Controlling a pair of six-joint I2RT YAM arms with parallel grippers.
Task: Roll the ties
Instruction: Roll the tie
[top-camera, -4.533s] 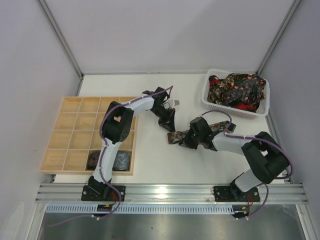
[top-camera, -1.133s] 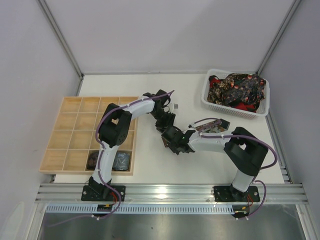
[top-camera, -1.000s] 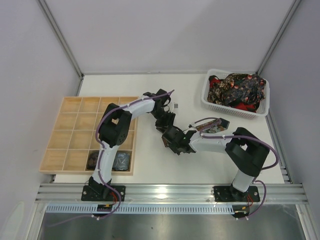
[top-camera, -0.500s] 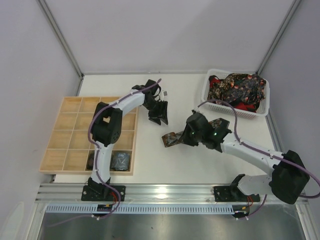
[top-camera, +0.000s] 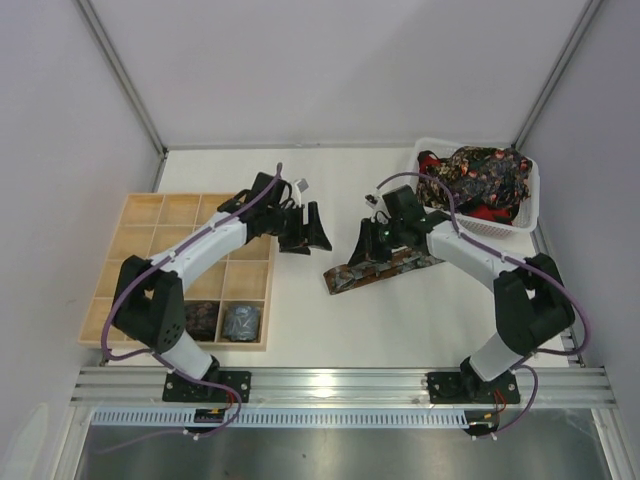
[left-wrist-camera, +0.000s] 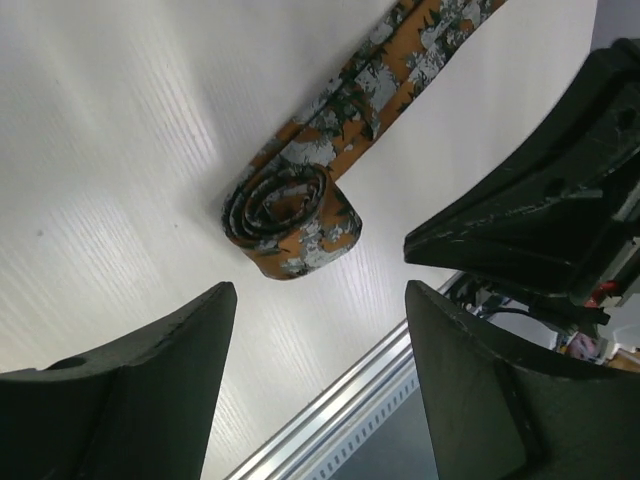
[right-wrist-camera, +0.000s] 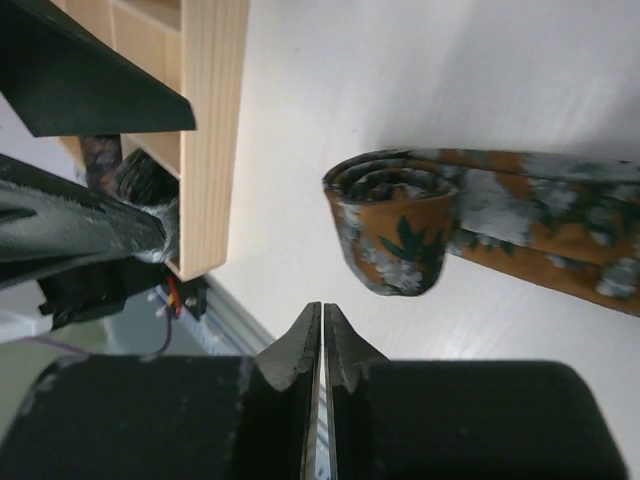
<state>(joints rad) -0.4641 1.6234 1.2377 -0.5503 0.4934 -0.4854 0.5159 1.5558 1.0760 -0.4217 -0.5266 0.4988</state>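
1. A brown patterned tie (top-camera: 385, 266) lies on the bench (top-camera: 330, 330) between the two arms. Its end nearer the tray (top-camera: 108, 290) is rolled into a small coil (left-wrist-camera: 290, 220).
2. The left fingers (top-camera: 306, 233) are spread wide near that coil, clear of it and holding nothing.
3. The right fingers (right-wrist-camera: 320, 335) are pressed together and empty, clear of the coil.
4. More ties (top-camera: 475, 178) fill the white basket (top-camera: 468, 226).
5. Two rolled ties (top-camera: 222, 320) sit in the tray's front row.

The tie (left-wrist-camera: 300, 215) is woven cloth, matt, with a faint sheen on its grey flecks. The table (left-wrist-camera: 120, 150) is white, matt, finely ribbed (like corrugated plastic sheet). The tray (top-camera: 150, 245) is bare pale wood, the basket (top-camera: 460, 220) white plastic mesh, the near-edge rail (top-camera: 340, 383) brushed metal.
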